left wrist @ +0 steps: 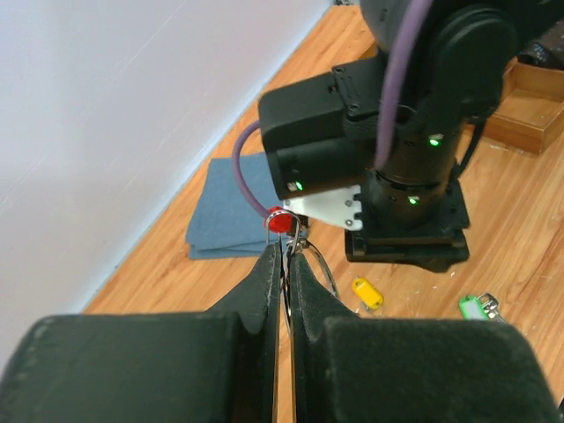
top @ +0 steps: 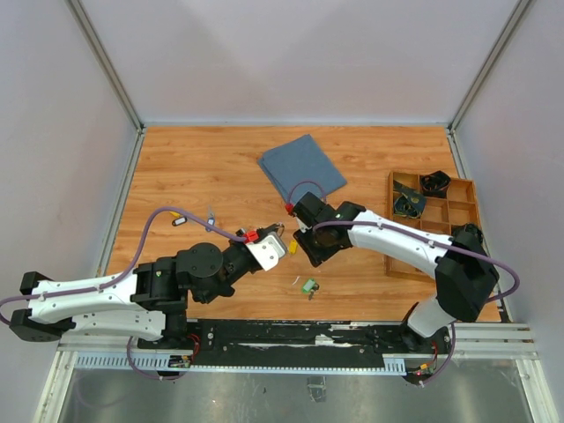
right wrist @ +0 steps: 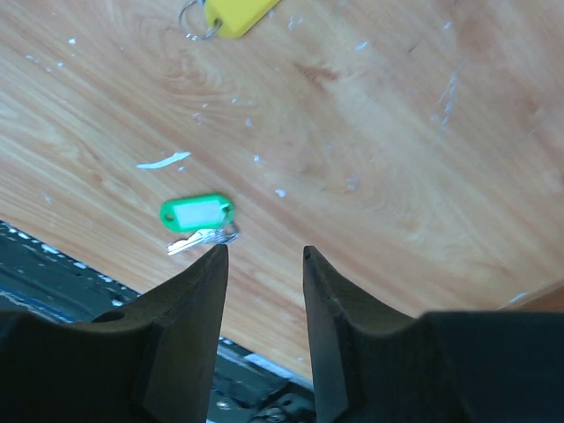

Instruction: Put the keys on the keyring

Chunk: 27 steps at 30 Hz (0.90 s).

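Beyond the keys [top: 309, 286], folded blue cloth [top: 302, 167]

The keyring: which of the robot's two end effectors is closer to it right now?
Left. The left end effector is shut on the keyring, pinching it at its fingertips. The right end effector hangs open just beyond it, pointing down at the table.

Scuffed wooden table [right wrist: 397, 132], glossy plastic key tag [right wrist: 196, 213]
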Tool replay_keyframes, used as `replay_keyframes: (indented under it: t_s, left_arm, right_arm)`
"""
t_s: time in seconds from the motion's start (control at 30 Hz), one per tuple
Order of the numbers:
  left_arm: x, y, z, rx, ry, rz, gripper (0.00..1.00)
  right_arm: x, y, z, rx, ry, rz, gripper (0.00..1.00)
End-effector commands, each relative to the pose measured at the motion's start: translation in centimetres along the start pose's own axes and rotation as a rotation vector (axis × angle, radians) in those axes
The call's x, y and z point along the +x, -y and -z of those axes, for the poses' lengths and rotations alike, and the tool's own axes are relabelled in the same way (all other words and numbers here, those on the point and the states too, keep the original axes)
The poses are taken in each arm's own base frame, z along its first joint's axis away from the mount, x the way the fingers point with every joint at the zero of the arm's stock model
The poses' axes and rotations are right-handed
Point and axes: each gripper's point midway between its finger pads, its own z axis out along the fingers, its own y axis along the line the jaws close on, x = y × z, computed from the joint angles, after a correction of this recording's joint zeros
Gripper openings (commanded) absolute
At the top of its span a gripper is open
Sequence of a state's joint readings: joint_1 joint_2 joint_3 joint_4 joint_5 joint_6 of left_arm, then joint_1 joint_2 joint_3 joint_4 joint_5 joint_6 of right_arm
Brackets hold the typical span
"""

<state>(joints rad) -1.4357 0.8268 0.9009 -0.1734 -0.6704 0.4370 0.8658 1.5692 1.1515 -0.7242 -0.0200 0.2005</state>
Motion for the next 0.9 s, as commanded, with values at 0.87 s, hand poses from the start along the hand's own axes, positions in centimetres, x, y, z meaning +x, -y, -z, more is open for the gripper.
replay_keyframes:
  t_s: [0.87]
  left_arm:
    - [-0.8, -0.4, 0.1, -0.015, 0.044, 0.038, 0.01]
  right_arm:
    - [4.8, -3.1, -5.0, 0.128, -0.096, -0.294, 0.25]
